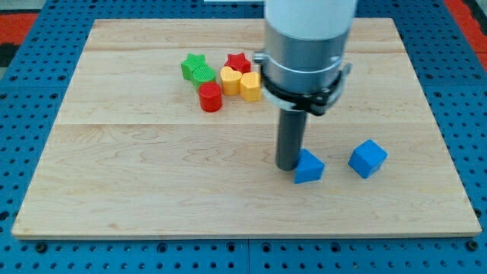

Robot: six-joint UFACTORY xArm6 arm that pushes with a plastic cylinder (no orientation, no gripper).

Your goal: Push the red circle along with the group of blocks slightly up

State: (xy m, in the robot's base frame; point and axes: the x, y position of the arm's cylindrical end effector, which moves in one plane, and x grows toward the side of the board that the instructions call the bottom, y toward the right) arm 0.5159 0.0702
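Eight small blocks are seen on the light wooden table [137,167], which lies on a blue perforated surface [30,137]. Six of them are gathered in a tight group near the view's top, left of centre. The red circle [210,97] is placed at the bottom of this group, standing as a short cylinder. Just above it, and touching it or nearly so, a green round block [202,74] is found, with a green star [192,65] pressed against that block's upper left. To the right of the red circle, a yellow heart-like block [230,80] and a yellow hexagonal block [250,85] are set side by side, and a red star [238,62] is seated just above them.

No jaws are carried by this arm; only a straight dark rod is fitted beneath a large pale and grey housing [308,46]. My tip [288,167] is planted on the table well below and to the right of the group, clearly apart from the red circle. It is set just against the left side of a blue triangular block [309,167]; whether contact is made cannot be told. A blue cube [368,158] is placed further to the view's right, apart from the triangular block.
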